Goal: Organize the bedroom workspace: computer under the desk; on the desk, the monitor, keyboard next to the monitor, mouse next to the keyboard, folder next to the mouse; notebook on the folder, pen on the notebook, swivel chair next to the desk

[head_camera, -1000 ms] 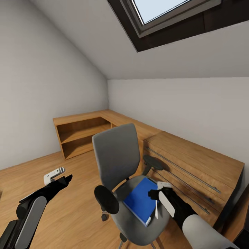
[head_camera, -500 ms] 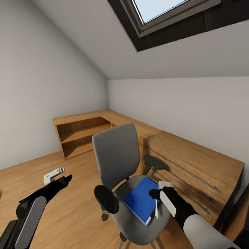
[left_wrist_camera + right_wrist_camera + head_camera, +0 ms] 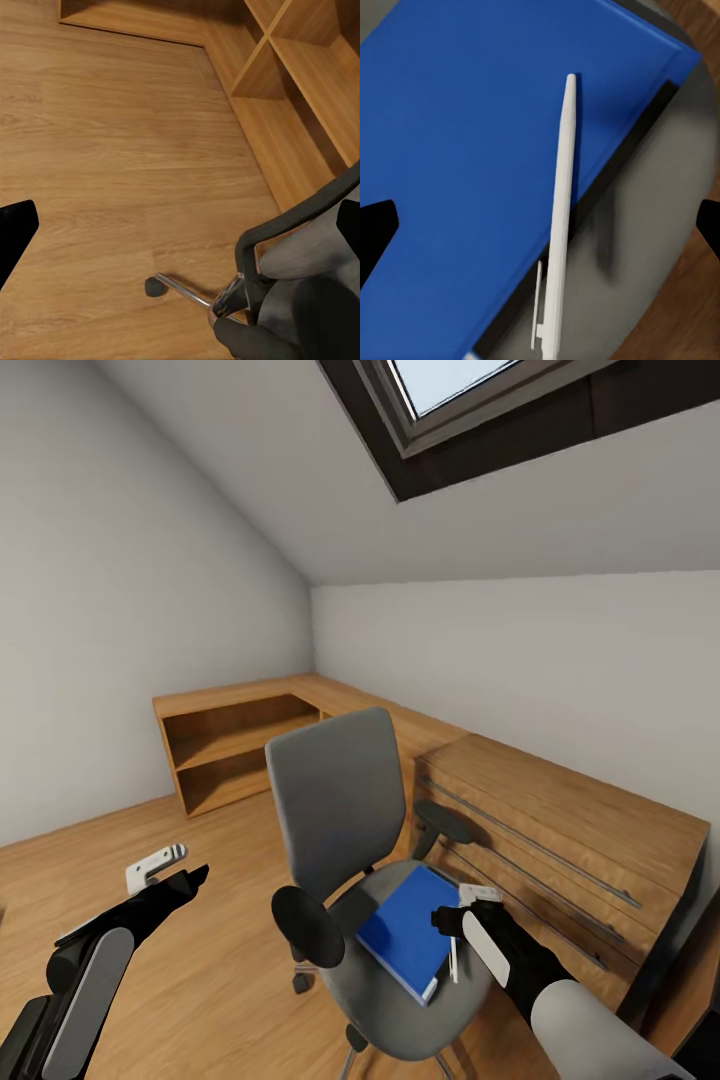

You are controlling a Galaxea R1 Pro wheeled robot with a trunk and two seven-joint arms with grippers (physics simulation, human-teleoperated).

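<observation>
The grey swivel chair [image 3: 335, 800] stands in the middle of the room with its back toward the corner. The bright blue folder [image 3: 400, 930] lies flat on its seat [image 3: 660, 225]. The slim white pen [image 3: 452, 963] rests across the folder's black spine edge, tip over the blue cover [image 3: 457, 150] and clip end over the seat. My right gripper [image 3: 458, 910] hovers just above the pen [image 3: 559, 225], open, with its fingers wide on either side of it. Left of the chair my left gripper [image 3: 178, 870] hangs open over the floor, holding nothing.
A wooden drawer chest [image 3: 560, 830] stands close against the chair's right side. A low wooden shelf unit [image 3: 235, 745] runs along the back corner. The chair's black armrest [image 3: 300, 217] and chrome base leg [image 3: 187, 292] are near my left gripper. Wooden floor [image 3: 220, 860] stretches to the left.
The whole picture has slid up slightly, so the camera moved. Both arms, the pen and the folder keep their places.
</observation>
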